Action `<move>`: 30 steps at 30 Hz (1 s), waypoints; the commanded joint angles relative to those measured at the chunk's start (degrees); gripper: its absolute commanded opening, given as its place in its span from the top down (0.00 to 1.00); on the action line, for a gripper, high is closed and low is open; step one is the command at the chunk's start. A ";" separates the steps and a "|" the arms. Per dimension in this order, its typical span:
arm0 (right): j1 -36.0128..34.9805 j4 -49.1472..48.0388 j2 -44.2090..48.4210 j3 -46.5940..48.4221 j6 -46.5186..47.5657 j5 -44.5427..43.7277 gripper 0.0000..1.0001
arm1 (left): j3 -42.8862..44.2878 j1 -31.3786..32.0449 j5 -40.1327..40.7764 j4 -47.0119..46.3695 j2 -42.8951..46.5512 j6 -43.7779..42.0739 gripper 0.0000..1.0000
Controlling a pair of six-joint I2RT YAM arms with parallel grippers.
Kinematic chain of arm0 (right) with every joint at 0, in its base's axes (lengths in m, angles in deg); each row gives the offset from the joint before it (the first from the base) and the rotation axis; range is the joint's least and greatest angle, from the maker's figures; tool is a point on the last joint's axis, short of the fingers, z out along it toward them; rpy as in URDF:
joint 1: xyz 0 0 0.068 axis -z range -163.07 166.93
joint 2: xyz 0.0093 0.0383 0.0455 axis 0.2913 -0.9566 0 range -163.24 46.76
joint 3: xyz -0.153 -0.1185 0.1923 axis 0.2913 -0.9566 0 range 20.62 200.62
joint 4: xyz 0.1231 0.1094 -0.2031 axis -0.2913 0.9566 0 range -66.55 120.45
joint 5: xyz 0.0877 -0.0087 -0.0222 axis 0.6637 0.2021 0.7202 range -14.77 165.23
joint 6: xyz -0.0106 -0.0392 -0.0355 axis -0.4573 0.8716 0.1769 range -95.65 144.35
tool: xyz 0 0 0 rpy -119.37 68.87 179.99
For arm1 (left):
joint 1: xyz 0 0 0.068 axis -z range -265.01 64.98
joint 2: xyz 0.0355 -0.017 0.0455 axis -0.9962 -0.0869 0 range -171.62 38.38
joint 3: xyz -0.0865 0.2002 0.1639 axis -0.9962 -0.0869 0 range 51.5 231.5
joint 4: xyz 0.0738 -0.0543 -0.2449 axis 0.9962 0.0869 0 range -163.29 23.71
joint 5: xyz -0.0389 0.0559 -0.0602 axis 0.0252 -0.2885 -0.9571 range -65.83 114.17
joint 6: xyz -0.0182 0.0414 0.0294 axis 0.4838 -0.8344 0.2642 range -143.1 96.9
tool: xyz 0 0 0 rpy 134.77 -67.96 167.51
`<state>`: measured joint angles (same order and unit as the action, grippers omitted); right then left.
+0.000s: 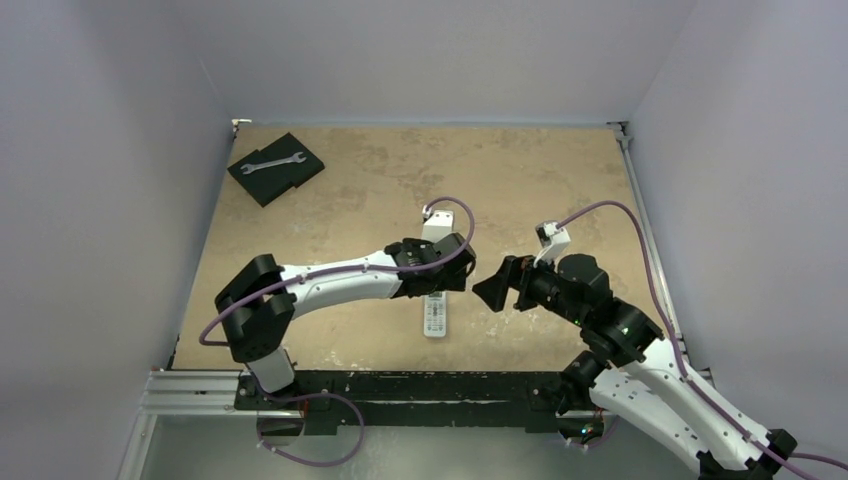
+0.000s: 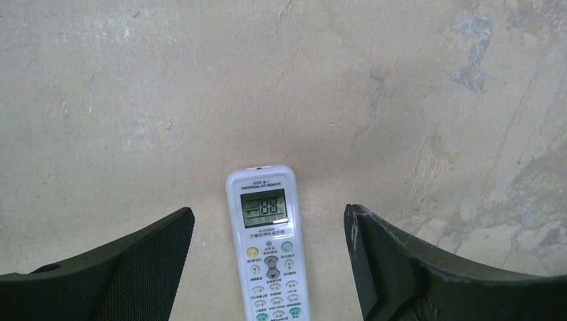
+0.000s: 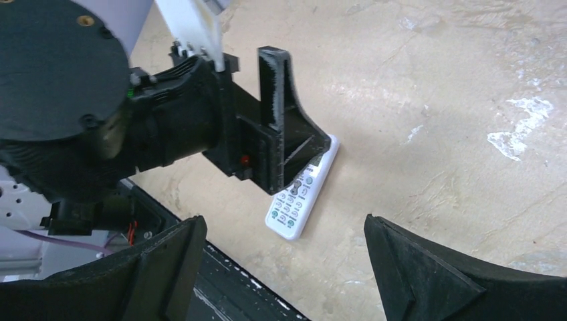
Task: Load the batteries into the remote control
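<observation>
**Left claw straddling the remote, right claw waiting wide**

The slim white rectangular plastic remote control [image 1: 434, 315] is lying flat and button-side up on the mottled tan stone-look counter [image 1: 540, 190], down around 6 o'clock near the arms' bases. Its long axis is running from 12 to 6.

The left claw [image 2: 269, 217] is hanging directly over it, released. Its black textured fingers [image 2: 134, 267] are standing at 9 and 3 o'clock of the remote's body, with bare counter showing on both sides, so nothing is being gripped. That spread suits a claw bracketing a narrow bar across its width.

At 3 o'clock of the remote, the right claw [image 1: 492, 287] is hovering high and empty, spread fully wide and aiming across toward its partner. In my reading it is staying clear so the two arms are not crowding each other.

Here's the interesting part: the remote's little grey screen [image 2: 264, 208] is showing digits. The two small dark batteries are nowhere in any view. With the back facing down I cannot see the bay, but a lit screen suggests the cells are already seated and the job is near its end.

Far off at 10 o'clock, a silver open-ended steel wrench [image 1: 271, 160] is resting on a black foam pad [image 1: 290, 180], well apart from the action.
</observation>
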<state>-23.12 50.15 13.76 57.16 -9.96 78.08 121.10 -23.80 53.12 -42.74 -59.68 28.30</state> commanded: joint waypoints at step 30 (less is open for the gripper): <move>0.21 3.94 -11.82 14.08 0.07 -31.88 0.01 | -9.59 -1.05 7.60 4.91 33.09 -22.66 0.11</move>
<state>-23.12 50.50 3.51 67.56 -10.94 53.67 112.16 -23.89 58.30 -36.27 -31.55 10.51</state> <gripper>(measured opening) 0.987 0.884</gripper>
